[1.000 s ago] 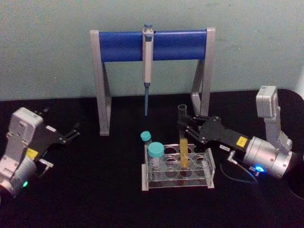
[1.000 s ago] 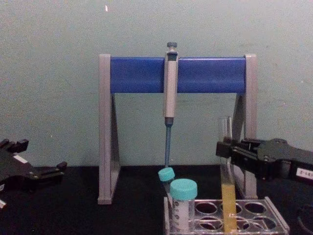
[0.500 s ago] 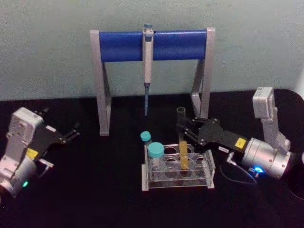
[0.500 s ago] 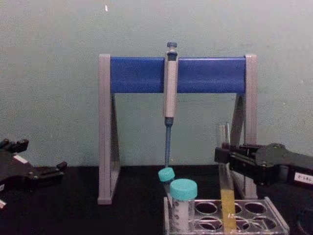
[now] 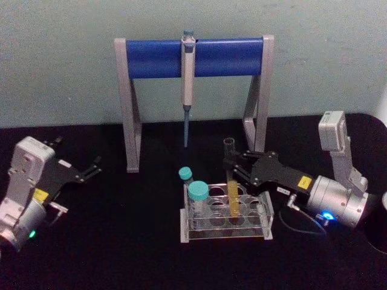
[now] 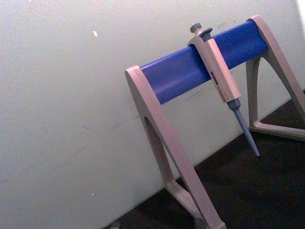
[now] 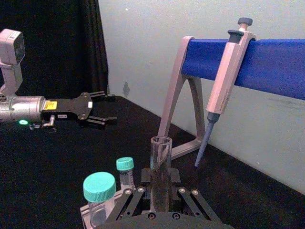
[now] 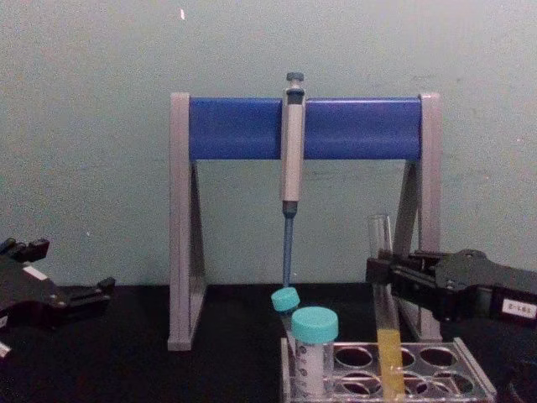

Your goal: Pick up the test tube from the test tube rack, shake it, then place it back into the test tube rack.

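One test tube [image 5: 233, 194] upright, mouth up

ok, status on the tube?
Right gripper shut on the test tube's upper half. Tube near upright, foot in the test tube rack. Left gripper open, parked left. Capped tubes stand apart at rack's left end.

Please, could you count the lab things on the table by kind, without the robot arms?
test tube with yellow liquid: 1
teal-capped tubes: 2
rack: 1
pipette: 1
pipette stand: 1
Total: 6
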Available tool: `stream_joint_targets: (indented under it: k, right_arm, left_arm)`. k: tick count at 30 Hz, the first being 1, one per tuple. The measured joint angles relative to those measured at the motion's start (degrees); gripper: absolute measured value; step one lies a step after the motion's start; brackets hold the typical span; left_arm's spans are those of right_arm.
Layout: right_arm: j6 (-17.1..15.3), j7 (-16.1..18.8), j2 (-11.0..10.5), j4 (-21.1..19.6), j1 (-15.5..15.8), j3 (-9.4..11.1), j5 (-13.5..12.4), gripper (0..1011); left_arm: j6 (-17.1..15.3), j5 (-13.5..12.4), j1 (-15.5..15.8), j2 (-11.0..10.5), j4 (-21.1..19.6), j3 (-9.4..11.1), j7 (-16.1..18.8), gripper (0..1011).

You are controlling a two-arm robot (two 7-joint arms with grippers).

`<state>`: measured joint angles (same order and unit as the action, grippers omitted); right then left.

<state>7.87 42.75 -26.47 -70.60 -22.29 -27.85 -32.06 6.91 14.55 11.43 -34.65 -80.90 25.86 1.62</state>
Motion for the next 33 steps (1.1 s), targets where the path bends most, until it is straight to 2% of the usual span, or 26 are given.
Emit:
stream_joint_targets:
  k: [33]
  right_arm:
    - [-0.41, -0.28, -0.07, -0.07, -0.04, -0.07, 0.15, 248]
  left_arm:
    - [0.0, 0.0, 0.0, 0.0, 0.0, 0.0, 0.0, 1001]
